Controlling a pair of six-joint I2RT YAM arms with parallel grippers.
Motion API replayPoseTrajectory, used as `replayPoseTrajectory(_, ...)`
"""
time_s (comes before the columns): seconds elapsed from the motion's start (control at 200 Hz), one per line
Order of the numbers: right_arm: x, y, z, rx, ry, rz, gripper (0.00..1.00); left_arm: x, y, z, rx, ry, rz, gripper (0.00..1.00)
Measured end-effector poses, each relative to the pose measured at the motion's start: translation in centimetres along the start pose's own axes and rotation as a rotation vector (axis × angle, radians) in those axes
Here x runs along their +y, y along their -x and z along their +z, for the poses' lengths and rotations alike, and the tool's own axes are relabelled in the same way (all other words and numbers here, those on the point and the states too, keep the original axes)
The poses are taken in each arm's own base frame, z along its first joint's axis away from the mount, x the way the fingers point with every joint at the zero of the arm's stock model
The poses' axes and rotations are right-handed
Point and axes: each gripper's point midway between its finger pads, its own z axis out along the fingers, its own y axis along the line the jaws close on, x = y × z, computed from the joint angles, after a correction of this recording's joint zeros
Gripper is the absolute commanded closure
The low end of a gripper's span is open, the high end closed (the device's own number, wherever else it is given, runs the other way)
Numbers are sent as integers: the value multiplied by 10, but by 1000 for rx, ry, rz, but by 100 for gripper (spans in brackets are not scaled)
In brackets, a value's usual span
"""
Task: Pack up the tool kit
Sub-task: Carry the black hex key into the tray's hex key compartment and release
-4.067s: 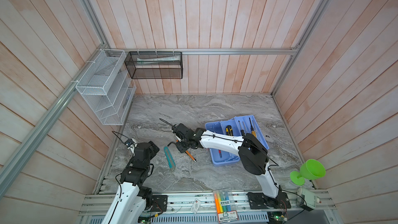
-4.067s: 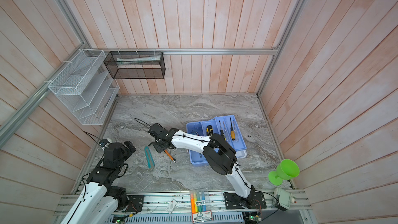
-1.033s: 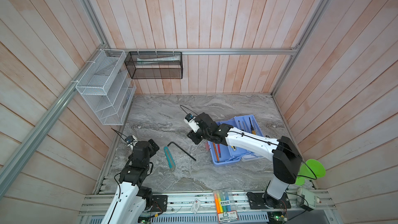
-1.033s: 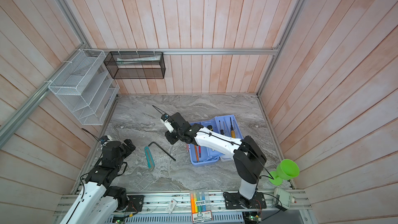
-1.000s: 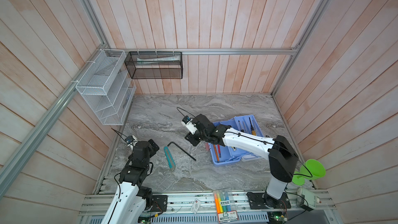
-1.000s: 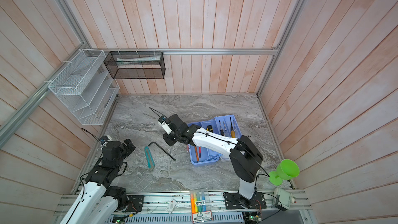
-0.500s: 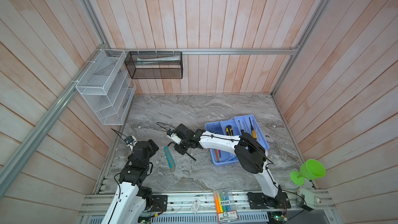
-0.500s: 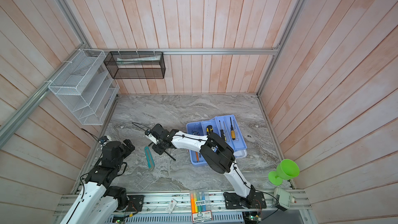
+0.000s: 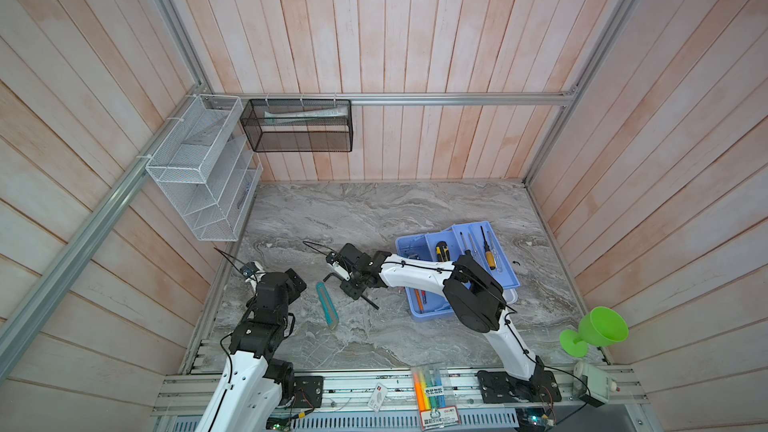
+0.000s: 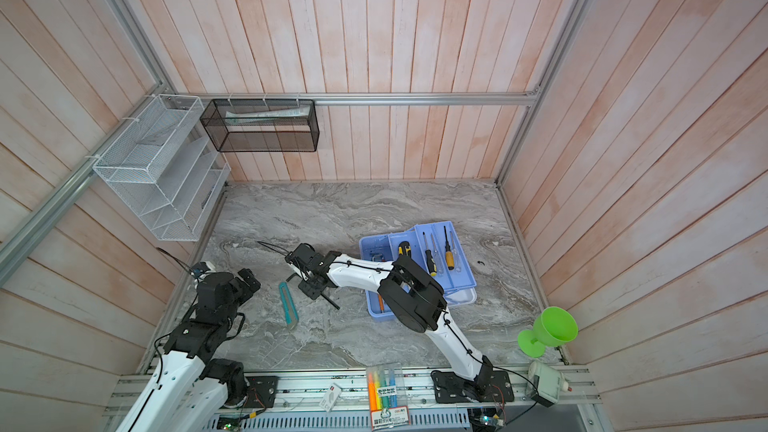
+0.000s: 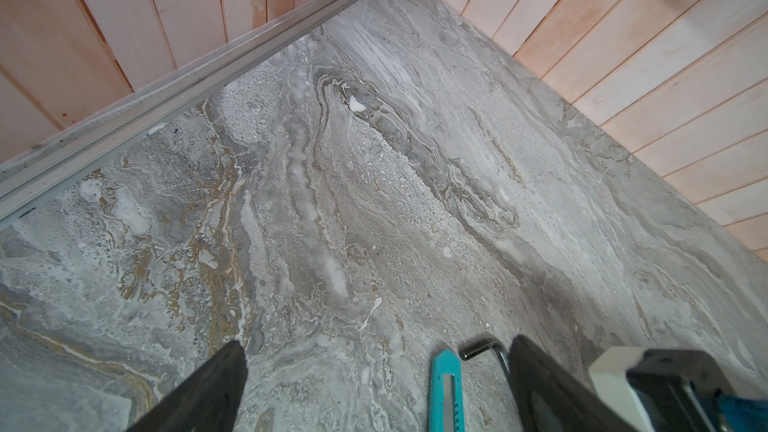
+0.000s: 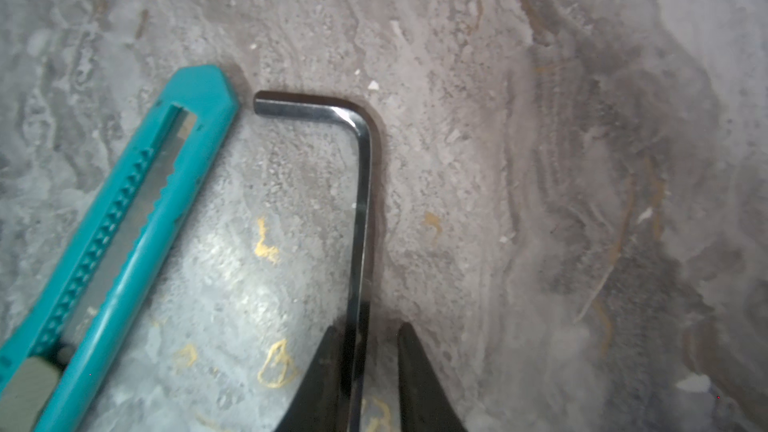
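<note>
Hex key (image 12: 361, 201) is lying flat on the counter (image 9: 374, 209), its short leg just beside the tip of the teal utility knife (image 12: 124, 234) but apart from it. I am straddling its long shank with my right end effector (image 12: 369, 328). The jaws are standing narrow around the steel without clenching it. One pad is touching the shank, and a sliver of counter is showing between the shank and the opposite pad.

The key is thin and slick, so I am judging that the tips need to be right down at the counter and square across the shank. An uneven squeeze would likely skid the key sideways into the knife. A straight lift should stop the bent end swinging.

The tool kit (image 9: 432, 312) is sitting well apart on the right side of the counter, its blue trays open with screwdrivers (image 9: 441, 249) inside. My left end effector (image 11: 376, 347) is hanging released and empty near the knife.
</note>
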Motion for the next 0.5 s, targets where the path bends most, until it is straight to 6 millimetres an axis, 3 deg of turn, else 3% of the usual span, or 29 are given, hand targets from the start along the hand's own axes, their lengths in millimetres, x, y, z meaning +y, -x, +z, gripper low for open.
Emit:
replayPoseTrajectory(0.42, -20, 3, 1, 0, -123, 95, 100, 0, 0, 0, 0, 1, 0, 0)
replayPoseTrajectory(0.5, -22, 2, -1, -3, -129, 112, 100, 0, 0, 0, 0, 0, 1, 0)
